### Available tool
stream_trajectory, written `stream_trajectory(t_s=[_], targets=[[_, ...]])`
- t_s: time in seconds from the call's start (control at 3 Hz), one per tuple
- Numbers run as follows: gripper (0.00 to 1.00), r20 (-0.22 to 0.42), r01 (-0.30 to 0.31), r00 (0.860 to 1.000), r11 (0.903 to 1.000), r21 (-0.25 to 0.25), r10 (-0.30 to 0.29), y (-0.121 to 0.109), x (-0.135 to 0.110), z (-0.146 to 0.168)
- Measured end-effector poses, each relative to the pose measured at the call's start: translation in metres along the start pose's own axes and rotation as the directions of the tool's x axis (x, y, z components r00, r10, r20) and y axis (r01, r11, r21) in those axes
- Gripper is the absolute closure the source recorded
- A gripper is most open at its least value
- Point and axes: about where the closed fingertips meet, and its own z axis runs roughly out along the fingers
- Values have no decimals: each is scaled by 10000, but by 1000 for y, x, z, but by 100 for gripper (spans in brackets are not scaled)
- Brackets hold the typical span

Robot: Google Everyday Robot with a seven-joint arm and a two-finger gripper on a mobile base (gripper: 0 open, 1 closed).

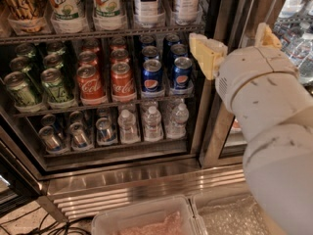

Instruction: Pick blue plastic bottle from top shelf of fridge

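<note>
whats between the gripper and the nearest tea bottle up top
In the camera view, only the top shelf's grey front rail; the gripper sits just below it, right of the Pepsi cans.

Blue-labelled plastic bottle point(148, 4): standing on top shelf point(58, 37), at 12 o'clock inside fridge point(122, 176). Cans point(151, 75): sitting on the rack point(137, 100) beneath it. Gripper point(229, 45): hovering at the bottle's 4 o'clock, just right of those cans.
</note>
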Motion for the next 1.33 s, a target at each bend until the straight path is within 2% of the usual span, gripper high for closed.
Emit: stream_trajectory(t_s=[0.33,1.0,1.33], targets=[[21,100,-50,9999,9999,128,49,-1,5,17],[29,221,314,9993,9988,-366,-306,20,10,65],[40,396,581,9976,9970,-502,-561,26,7,86]])
